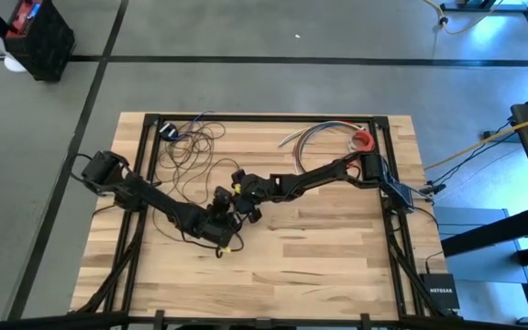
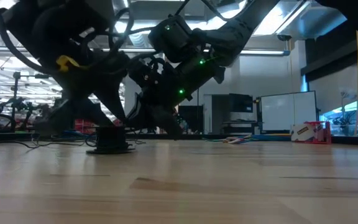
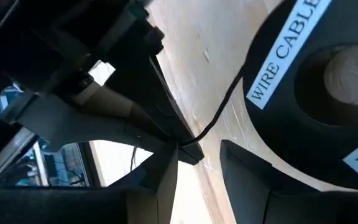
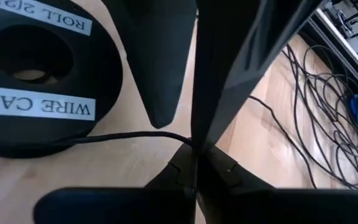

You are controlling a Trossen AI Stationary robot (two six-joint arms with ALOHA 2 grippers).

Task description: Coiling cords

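Observation:
The cord is a thin dark wire. Its loose loops [image 1: 191,147] [image 4: 319,106] lie on the far left of the table. One strand [image 4: 123,135] runs to a black spool [image 4: 36,74] [image 3: 316,81] labelled as a wire cable roll, which lies flat on one flange [image 2: 110,148]. Beside the spool, my right gripper [image 4: 194,155] [image 1: 238,207] is shut on that strand. My left gripper [image 3: 197,186] [image 1: 230,225] is open. Its fingers [image 4: 160,87] stand on either side of the pinched spot, close to the spool; I cannot tell whether they touch anything. My right gripper pinches a single strand of the cord [image 4: 180,140] between its two fingertips [image 3: 188,149], a short way from the spool. The fingers slant down from the table's right side and lie across the strand. The strand runs low over the wood to the spool [image 3: 225,106] in a gentle curve.
A bundle of multicoloured wires [image 1: 314,136] and a red-and-white roll [image 1: 363,139] lie at the far right. Black frame rails [image 1: 264,117] run along the table's far and side edges. Bare wood [image 1: 337,266] spreads over the near right.

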